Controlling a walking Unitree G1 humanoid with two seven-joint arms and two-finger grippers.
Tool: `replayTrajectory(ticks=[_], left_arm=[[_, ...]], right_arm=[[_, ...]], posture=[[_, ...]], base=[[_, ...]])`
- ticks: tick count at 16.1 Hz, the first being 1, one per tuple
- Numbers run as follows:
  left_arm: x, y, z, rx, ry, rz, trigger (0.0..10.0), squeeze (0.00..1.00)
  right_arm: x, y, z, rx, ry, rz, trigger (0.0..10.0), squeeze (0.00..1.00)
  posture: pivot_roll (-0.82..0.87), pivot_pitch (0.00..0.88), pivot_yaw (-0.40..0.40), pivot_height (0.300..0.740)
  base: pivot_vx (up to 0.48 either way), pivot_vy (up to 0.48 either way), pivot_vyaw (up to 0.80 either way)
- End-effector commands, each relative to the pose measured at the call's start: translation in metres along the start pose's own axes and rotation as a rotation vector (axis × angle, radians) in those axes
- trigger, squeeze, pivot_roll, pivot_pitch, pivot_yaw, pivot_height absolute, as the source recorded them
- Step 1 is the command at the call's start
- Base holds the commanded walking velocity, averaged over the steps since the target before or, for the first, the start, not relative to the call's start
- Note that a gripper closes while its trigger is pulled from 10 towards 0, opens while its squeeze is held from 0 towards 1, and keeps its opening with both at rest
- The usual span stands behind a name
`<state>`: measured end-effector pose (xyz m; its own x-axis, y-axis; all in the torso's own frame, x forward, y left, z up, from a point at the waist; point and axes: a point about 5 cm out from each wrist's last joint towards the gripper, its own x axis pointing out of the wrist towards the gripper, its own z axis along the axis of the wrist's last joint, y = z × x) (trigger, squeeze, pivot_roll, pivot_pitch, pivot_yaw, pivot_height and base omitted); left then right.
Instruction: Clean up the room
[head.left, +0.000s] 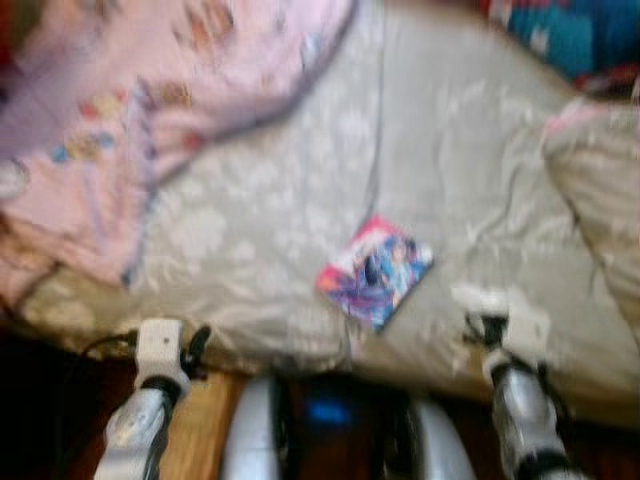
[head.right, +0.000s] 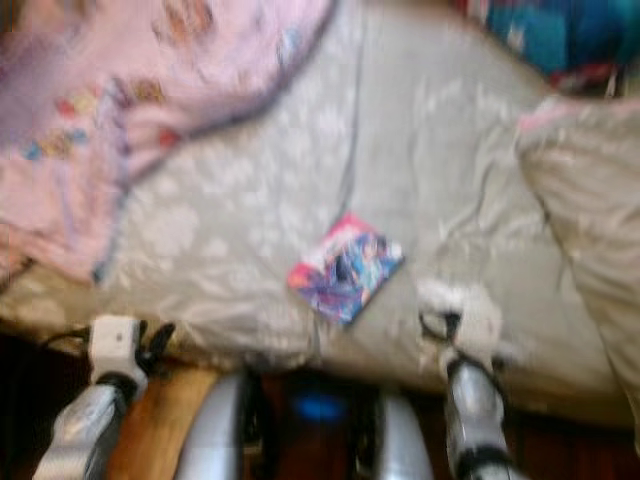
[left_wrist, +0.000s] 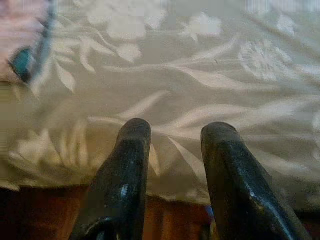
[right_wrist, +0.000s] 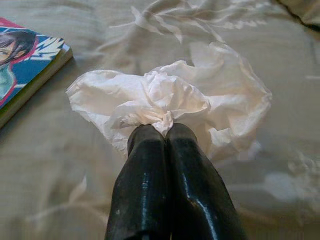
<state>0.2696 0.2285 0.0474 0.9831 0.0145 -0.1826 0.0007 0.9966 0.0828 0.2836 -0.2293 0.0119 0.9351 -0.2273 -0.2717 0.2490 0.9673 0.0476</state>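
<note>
So the robot is standing at the edge of a bed (head.left: 300, 200) covered in a beige bedspread with a pale flower pattern, and both head views are pretty blurry. The right gripper (right_wrist: 166, 131) has its two black fingers pinched tight together on a crumpled white tissue (right_wrist: 170, 107), which bunches out around the fingertips and sits right over the bedspread near the bed's front edge; I can't tell whether the tissue's outer folds are lying on the fabric or just clear of it. In the head views that tissue (head.left: 490, 305) shows up as a white blob at the end of the right arm. Just beside it, toward the robot's left, there's a thin book (head.left: 374, 270) with a bright pink and blue cartoon cover lying flat on the bed, turned at an angle, apart from the tissue. The left gripper (left_wrist: 172, 137) is over at the bed's front edge on the robot's left side, fingers spread apart with nothing between them, pointing at the bedspread where it drapes over the edge. A pink blanket (head.left: 150, 110) with little coloured prints is heaped across the far left part of the bed, and a beige pillow (head.left: 600, 190) sits on the right side. Something blue and red (head.left: 570, 35) lies at the far right corner, too blurred to say what it is.
</note>
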Motion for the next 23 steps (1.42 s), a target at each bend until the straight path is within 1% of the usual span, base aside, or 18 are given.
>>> replayTrajectory(ticks=[1, 2, 4, 5, 6, 7, 8, 9, 10, 11, 12, 13, 15, 18, 19, 20, 21, 23], left_arm=[[-0.003, 0.001, -0.016, 0.013, 0.054, 0.002, 10.0, 0.00], [0.001, -0.002, -0.017, 0.009, 0.065, -0.010, 10.0, 0.00], [0.009, -0.012, -0.021, 0.013, 0.082, -0.049, 10.0, 0.00], [0.014, -0.019, -0.030, 0.001, 0.134, -0.069, 10.0, 0.00], [0.014, -0.021, -0.039, -0.015, 0.187, -0.083, 10.0, 0.00], [0.011, -0.021, -0.049, -0.007, 0.247, -0.082, 10.0, 0.00], [0.009, -0.020, -0.054, 0.004, 0.276, -0.076, 10.0, 0.00], [0.004, -0.016, -0.064, 0.007, 0.337, -0.053, 10.0, 0.00], [-0.009, -0.009, -0.081, -0.026, 0.426, -0.001, 10.0, 0.00], [-0.015, -0.007, -0.088, -0.029, 0.461, 0.013, 10.0, 0.00], [-0.016, -0.007, -0.090, -0.028, 0.470, 0.015, 10.0, 0.00], [-0.019, -0.005, -0.094, -0.058, 0.489, 0.054, 10.0, 0.00], [-0.022, 0.000, -0.096, -0.096, 0.500, 0.110, 10.0, 0.00], [-0.026, -0.003, -0.102, -0.098, 0.523, 0.110, 10.0, 0.00], [-0.027, -0.004, -0.103, -0.098, 0.527, 0.108, 10.0, 0.00], [-0.028, -0.007, -0.105, -0.098, 0.533, 0.105, 10.0, 0.00], [-0.029, -0.007, -0.105, -0.102, 0.533, 0.112, 10.0, 0.00], [-0.029, -0.008, -0.105, -0.104, 0.534, 0.114, 10.0, 0.00]], right_arm=[[-0.009, -0.010, -0.016, 0.018, 0.056, -0.047, 10.0, 0.00], [-0.011, -0.011, -0.021, 0.017, 0.082, -0.058, 10.0, 0.00], [-0.015, -0.011, -0.030, 0.012, 0.124, -0.061, 10.0, 0.00], [-0.019, -0.013, -0.040, 0.037, 0.181, -0.076, 10.0, 0.00], [-0.023, -0.014, -0.047, 0.048, 0.225, -0.077, 10.0, 0.00], [-0.026, -0.014, -0.054, 0.034, 0.264, -0.069, 10.0, 0.00], [-0.028, -0.014, -0.057, 0.027, 0.283, -0.063, 10.0, 0.00], [-0.034, -0.017, -0.065, 0.024, 0.328, -0.077, 10.0, 0.00], [-0.045, -0.024, -0.079, 0.032, 0.393, -0.123, 10.0, 0.00], [-0.051, -0.028, -0.086, 0.075, 0.423, -0.164, 10.0, 0.00], [-0.052, -0.029, -0.087, 0.091, 0.433, -0.174, 10.0, 0.00], [-0.057, -0.026, -0.094, 0.104, 0.469, -0.162, 10.0, 0.00], [-0.063, -0.024, -0.102, 0.086, 0.506, -0.145, 10.0, 0.00], [-0.066, -0.020, -0.104, 0.090, 0.514, -0.127, 10.0, 0.00], [-0.066, -0.019, -0.105, 0.089, 0.518, -0.125, 10.0, 0.00], [-0.065, -0.015, -0.106, 0.043, 0.534, -0.092, 10.0, 0.00], [-0.066, -0.014, -0.106, 0.057, 0.532, -0.095, 10.0, 0.00], [-0.067, -0.014, -0.107, 0.055, 0.539, -0.099, 10.0, 0.00]], posture=[[0.15, 0.056, 0.014, 0.641], [0.14, 0.026, 0.019, 0.641], [0.13, 0.000, 0.018, 0.641], [0.11, 0.000, 0.016, 0.641], [0.11, 0.000, 0.015, 0.641], [0.09, 0.000, 0.018, 0.641], [0.09, 0.000, 0.019, 0.641], [0.06, 0.000, 0.029, 0.641], [0.05, 0.000, 0.037, 0.641], [0.05, 0.000, 0.042, 0.641], [0.05, 0.000, 0.042, 0.641], [0.06, 0.000, 0.039, 0.641], [0.07, 0.000, 0.031, 0.641], [0.07, 0.000, 0.028, 0.675], [0.07, 0.000, 0.027, 0.680], [0.07, 0.000, 0.027, 0.695], [0.07, 0.000, 0.028, 0.715], [0.07, 0.000, 0.023, 0.735]], base=[[0.000, 0.000, 0.00], [0.000, 0.000, 0.00], [0.000, 0.000, 0.00], [0.000, 0.000, 0.00], [0.000, 0.000, 0.00], [0.000, 0.000, 0.00], [0.000, 0.000, 0.00], [0.000, 0.000, 0.00], [0.000, 0.000, 0.00], [0.000, 0.000, 0.00], [0.000, 0.000, 0.00], [0.000, 0.000, 0.00], [0.000, 0.000, 0.00], [0.000, 0.000, 0.00], [0.000, 0.000, 0.00], [0.000, 0.000, 0.00], [0.000, 0.000, 0.00], [0.000, 0.000, 0.00]])
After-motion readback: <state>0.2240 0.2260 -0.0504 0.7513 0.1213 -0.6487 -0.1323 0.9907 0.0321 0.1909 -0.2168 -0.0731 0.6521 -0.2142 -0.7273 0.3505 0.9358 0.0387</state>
